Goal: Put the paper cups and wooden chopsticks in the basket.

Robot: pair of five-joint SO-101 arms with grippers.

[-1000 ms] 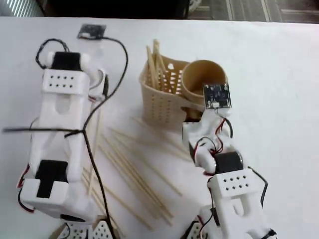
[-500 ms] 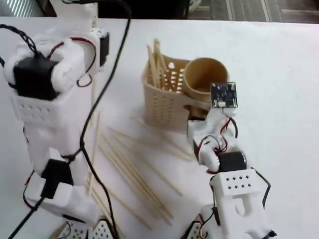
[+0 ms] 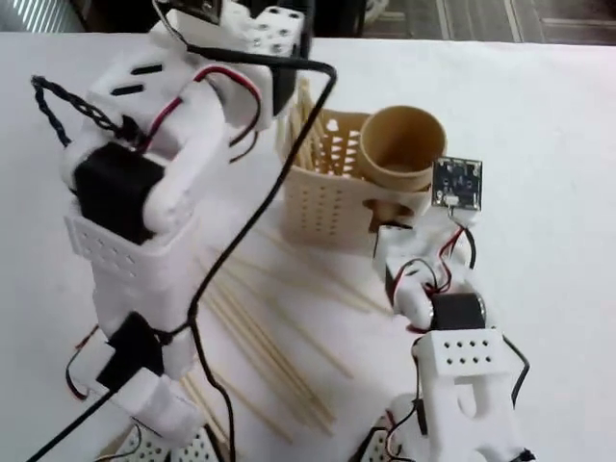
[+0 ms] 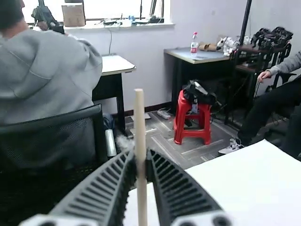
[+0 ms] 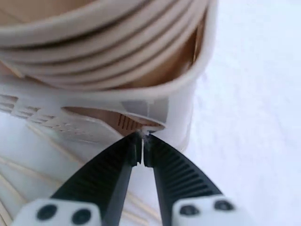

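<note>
A: Where is the high camera sitting?
B: It is hanging above the table [image 3: 539, 115], looking steeply down on the basket [image 3: 327, 192].
A: And the 2 wrist cameras?
B: The right one is peering at the basket from very close and low, sharing it with the high view. The left one, raised beside the basket, is looking out level into the room.

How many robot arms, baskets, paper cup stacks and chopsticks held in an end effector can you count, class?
robot arms: 2
basket: 1
paper cup stack: 1
chopstick held in left end effector: 1
total: 5
</note>
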